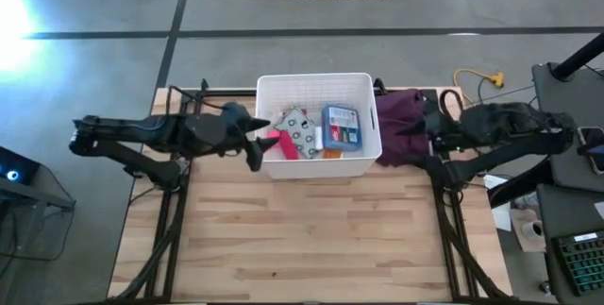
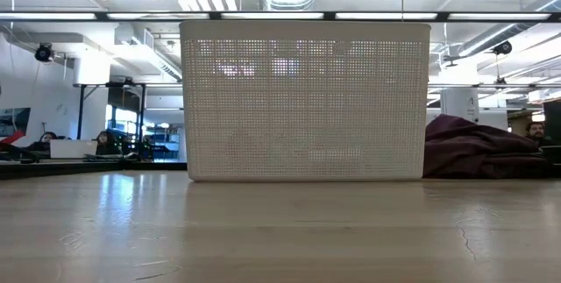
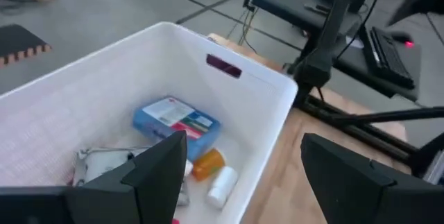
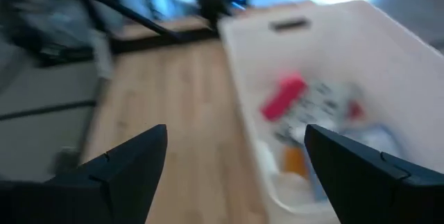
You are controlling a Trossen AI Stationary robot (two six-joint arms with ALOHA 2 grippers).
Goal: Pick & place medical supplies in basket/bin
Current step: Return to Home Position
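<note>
The white basket (image 1: 311,80) stands at the middle of the table's far side. In it lie a flat blue box (image 1: 342,126), a grey-white patterned pack (image 1: 300,131), a red piece (image 1: 281,143) and an orange bottle (image 1: 330,152). The left wrist view also shows the blue box (image 3: 177,120), the orange bottle (image 3: 208,163) and a white bottle (image 3: 222,186). My left gripper (image 1: 257,146) hovers open at the basket's left near corner. My right gripper (image 1: 408,133) is open, to the right of the basket over the maroon cloth (image 1: 401,111). The low view shows neither gripper.
The maroon cloth (image 2: 473,147) lies bunched against the basket's right wall (image 2: 421,99). Bare wooden table (image 1: 311,239) stretches from the basket to the near edge. Dark arm frames run along both table sides. Desks with a keyboard stand off the right edge; people sit far behind.
</note>
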